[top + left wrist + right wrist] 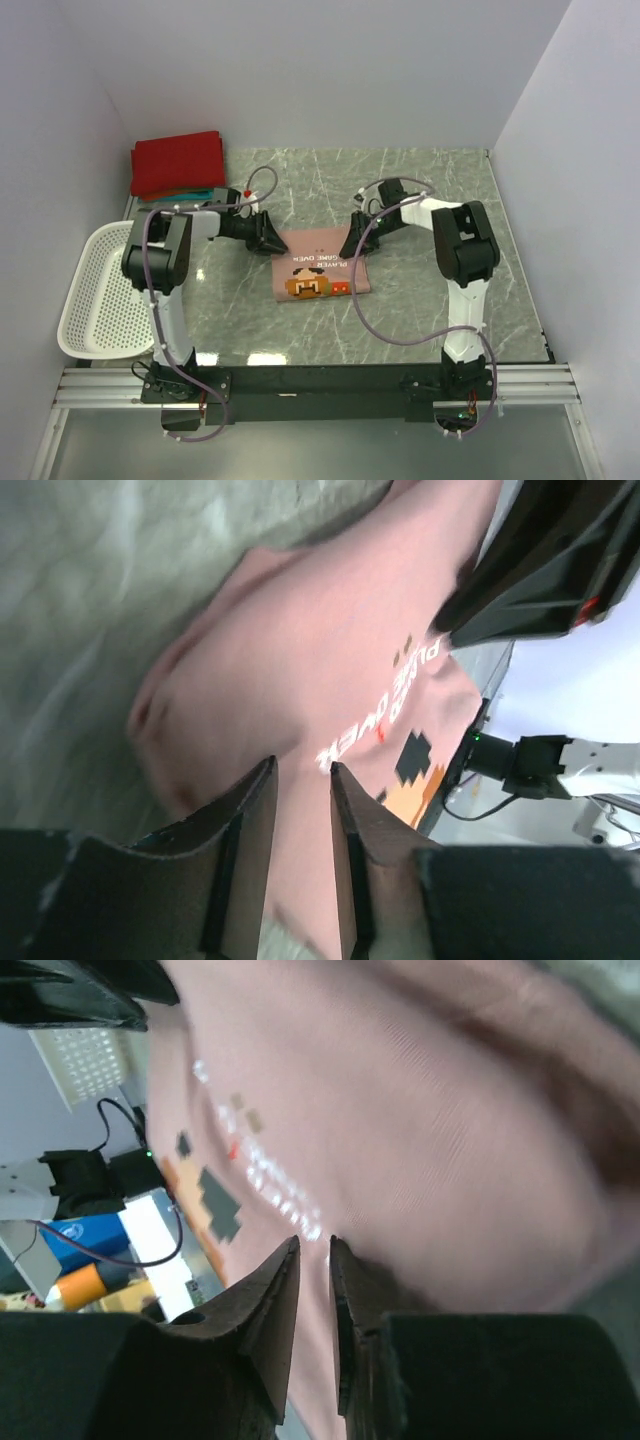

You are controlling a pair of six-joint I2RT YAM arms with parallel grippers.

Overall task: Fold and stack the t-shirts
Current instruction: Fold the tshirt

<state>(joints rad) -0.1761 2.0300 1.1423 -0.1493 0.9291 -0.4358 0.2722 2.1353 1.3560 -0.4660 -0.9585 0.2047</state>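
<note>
The dusty-pink t-shirt (320,265) lies folded in a flat rectangle at mid-table, its brown-and-white print facing up. My left gripper (272,238) is at its far left corner and my right gripper (352,245) at its far right corner. In the left wrist view pink cloth (300,660) runs between the narrowly parted jaws of the gripper (300,768). The right wrist view shows the same: pink cloth (400,1110) sits in the slim gap of the gripper (312,1242). A folded red t-shirt (178,163) sits on a teal one (198,193) at the back left.
A white perforated basket (100,292) hangs off the table's left edge beside the left arm. Grey walls enclose the marble tabletop (430,200) on the left, back and right. Cables loop from both wrists above the shirt.
</note>
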